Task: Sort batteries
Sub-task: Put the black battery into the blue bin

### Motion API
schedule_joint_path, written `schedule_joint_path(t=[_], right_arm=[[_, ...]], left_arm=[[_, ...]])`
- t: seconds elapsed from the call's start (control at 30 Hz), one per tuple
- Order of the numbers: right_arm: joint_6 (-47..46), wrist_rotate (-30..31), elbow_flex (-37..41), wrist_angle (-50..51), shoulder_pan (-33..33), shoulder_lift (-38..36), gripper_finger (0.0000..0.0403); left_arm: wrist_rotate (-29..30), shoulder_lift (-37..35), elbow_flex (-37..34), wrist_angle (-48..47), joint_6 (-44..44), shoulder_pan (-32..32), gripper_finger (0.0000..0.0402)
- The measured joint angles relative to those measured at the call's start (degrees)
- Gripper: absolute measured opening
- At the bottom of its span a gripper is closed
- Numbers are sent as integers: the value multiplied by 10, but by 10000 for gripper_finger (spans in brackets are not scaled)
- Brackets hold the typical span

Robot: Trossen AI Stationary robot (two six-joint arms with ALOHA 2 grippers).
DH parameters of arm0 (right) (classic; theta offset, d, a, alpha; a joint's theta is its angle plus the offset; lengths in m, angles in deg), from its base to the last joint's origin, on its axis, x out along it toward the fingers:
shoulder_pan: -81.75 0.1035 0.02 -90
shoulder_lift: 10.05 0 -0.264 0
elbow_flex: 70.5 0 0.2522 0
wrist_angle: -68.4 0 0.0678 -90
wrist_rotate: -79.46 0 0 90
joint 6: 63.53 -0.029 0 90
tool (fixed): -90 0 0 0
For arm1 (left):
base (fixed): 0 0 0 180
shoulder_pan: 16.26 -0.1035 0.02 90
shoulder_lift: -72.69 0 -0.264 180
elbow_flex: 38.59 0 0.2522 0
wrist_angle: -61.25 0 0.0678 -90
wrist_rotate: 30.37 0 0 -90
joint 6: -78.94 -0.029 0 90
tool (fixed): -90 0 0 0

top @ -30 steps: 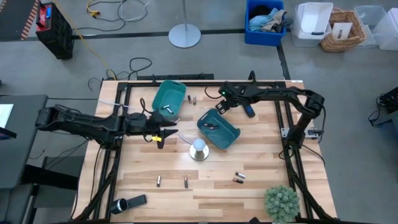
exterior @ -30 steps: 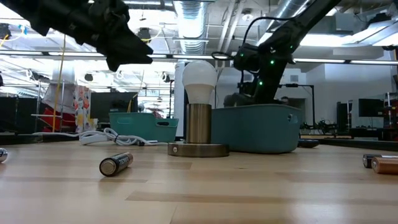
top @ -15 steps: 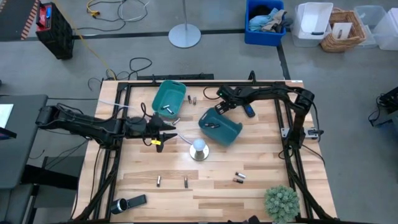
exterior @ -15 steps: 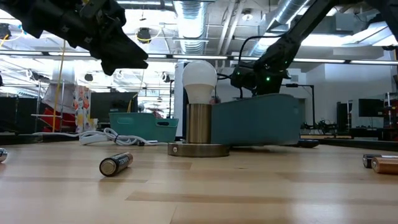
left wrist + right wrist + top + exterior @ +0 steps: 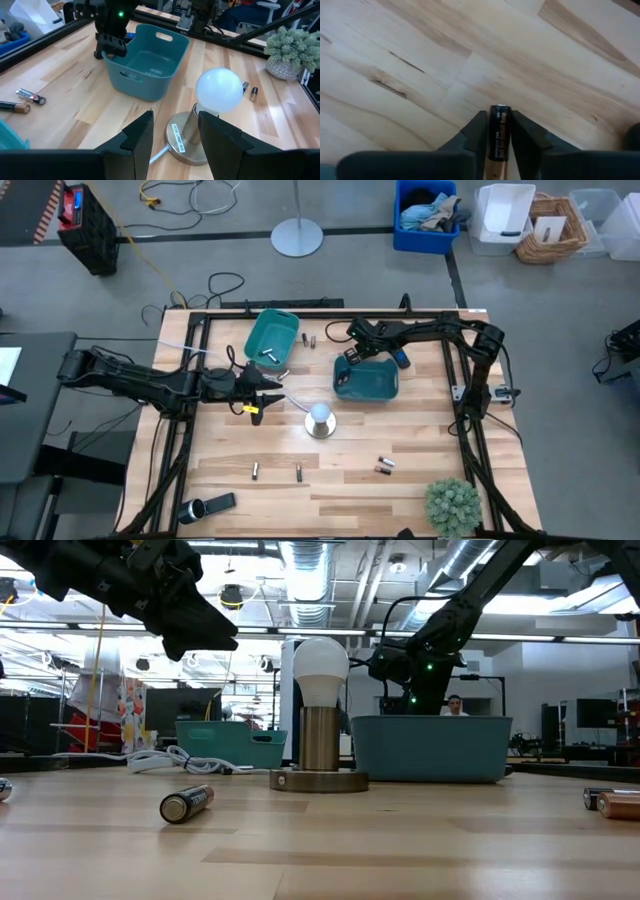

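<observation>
At the left of the high view my left gripper (image 5: 262, 392) hangs above the wood with its fingers apart and nothing between them; in its wrist view the gap frames the base of the lamp (image 5: 212, 112), not a battery. Just above it in the frame sits the first teal bin (image 5: 272, 338), with a battery (image 5: 270, 353) already lying in it and a loose one (image 5: 309, 339) on the table beside its right edge.

Lower, near the frame's bottom, two batteries (image 5: 256, 471) lie upright in the picture, well apart from both grippers; the black flashlight-like cylinder (image 5: 196, 509) lies at the lower left corner.

Moving right past the lamp, my right gripper (image 5: 352, 354) sits at the upper left corner of the second teal bin (image 5: 366, 379). Its wrist view shows the fingers closing on a dark battery (image 5: 499, 131), the battery's long axis running along the fingers, its capped end pointing out over bare wood.

I judge that the next move turns on this: the bin lies just to the lower right of the battery, so a short carry over its rim should do.

Further right and lower, a pair of batteries (image 5: 384, 465) lies nearer my right arm than my left.
</observation>
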Motion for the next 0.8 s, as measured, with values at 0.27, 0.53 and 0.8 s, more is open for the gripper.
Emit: schedule_joint_path(t=[0.27, 0.53, 0.8], right_arm=[[-11, 0, 0, 2, 0, 0, 58], [-11, -1, 0, 2, 0, 0, 37], [-12, -3, 3, 12, 3, -19, 34]], left_arm=[[0, 0, 0, -1, 0, 0, 150], [0, 0, 0, -7, -1, 0, 150], [0, 0, 0, -16, 0, 0, 150]])
